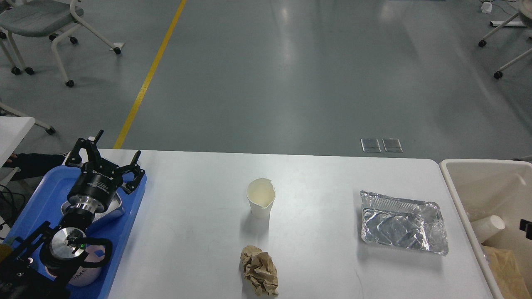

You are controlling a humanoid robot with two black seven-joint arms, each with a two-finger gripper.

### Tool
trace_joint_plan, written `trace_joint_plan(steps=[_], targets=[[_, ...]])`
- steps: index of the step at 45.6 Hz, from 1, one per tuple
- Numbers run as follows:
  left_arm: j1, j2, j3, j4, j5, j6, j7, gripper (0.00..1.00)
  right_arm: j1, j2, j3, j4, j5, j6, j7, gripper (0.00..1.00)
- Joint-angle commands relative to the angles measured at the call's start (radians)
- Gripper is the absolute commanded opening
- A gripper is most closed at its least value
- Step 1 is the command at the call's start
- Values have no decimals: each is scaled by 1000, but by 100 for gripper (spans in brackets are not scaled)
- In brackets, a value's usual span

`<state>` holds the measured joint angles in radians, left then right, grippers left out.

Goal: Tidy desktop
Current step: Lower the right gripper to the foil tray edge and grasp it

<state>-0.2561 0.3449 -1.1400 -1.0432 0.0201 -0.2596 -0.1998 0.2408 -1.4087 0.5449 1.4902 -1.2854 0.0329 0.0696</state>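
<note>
While its left gripper [107,160] hangs over the blue tray [124,232] with fingers spread and nothing in them, the robot faces a white desktop [316,265] filling the foreground. On it stand a paper cup [261,198], a crumpled brown wad [259,270] and a foil container [402,222], all likely light and easily crushed, best pinched at rim or edge. A cream bin [457,195] sits right; grey floor and chairs lie beyond. Only the right gripper's tip shows.
</note>
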Motion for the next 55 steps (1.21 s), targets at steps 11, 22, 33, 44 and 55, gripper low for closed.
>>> trace_joint_plan(steps=[11,22,33,44,55], targets=[[0,-43,0,0,1,10,5,96,112,293,-13,-304,26,124,-43,100],[3,-46,0,0,1,14,3,96,196,445,-71,-409,-32,125,-42,100],[6,-44,2,6,1,13,2,96,296,514,-189,-421,-40,122,-40,100],[17,-44,0,6,1,8,0,96,315,582,-250,-505,-42,116,-33,100],[18,-44,2,8,3,8,0,96,313,629,-252,-571,-43,113,-21,100]])
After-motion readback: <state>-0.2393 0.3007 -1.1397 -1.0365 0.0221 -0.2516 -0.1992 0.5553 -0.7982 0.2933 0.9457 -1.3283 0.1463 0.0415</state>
